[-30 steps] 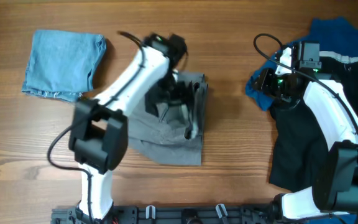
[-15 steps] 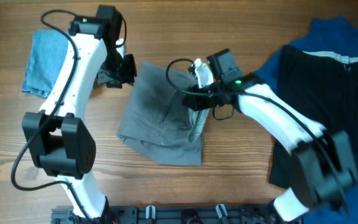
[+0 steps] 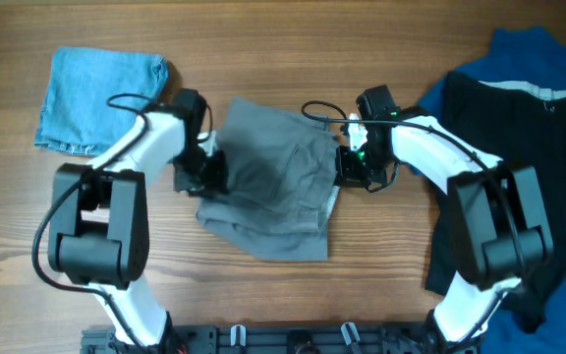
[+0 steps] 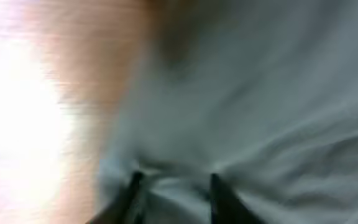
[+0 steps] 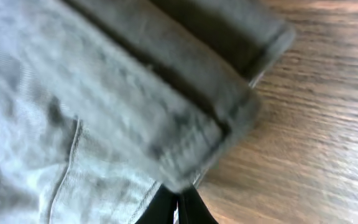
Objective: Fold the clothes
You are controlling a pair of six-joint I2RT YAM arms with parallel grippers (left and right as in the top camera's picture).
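Grey shorts (image 3: 273, 182) lie rumpled in the middle of the wooden table (image 3: 381, 265). My left gripper (image 3: 207, 172) is at their left edge. In the blurred left wrist view its gripper (image 4: 174, 180) is closing on a bunch of grey shorts (image 4: 260, 93) cloth. My right gripper (image 3: 350, 167) is at their right edge. In the right wrist view this gripper (image 5: 179, 200) is shut, its tips meeting on the hem of the grey shorts (image 5: 104, 106), whose thick folded band rises above the wood.
A folded light-blue denim piece (image 3: 101, 98) lies at the back left. A black garment (image 3: 489, 177) and a royal-blue one (image 3: 534, 49) cover the right side, close behind my right arm. Bare wood shows in front of the shorts.
My left gripper came down from the shorts' upper-left corner to their left edge and is still closing. The right gripper shifted right to the right edge and closed. The shorts now lie spread wider.
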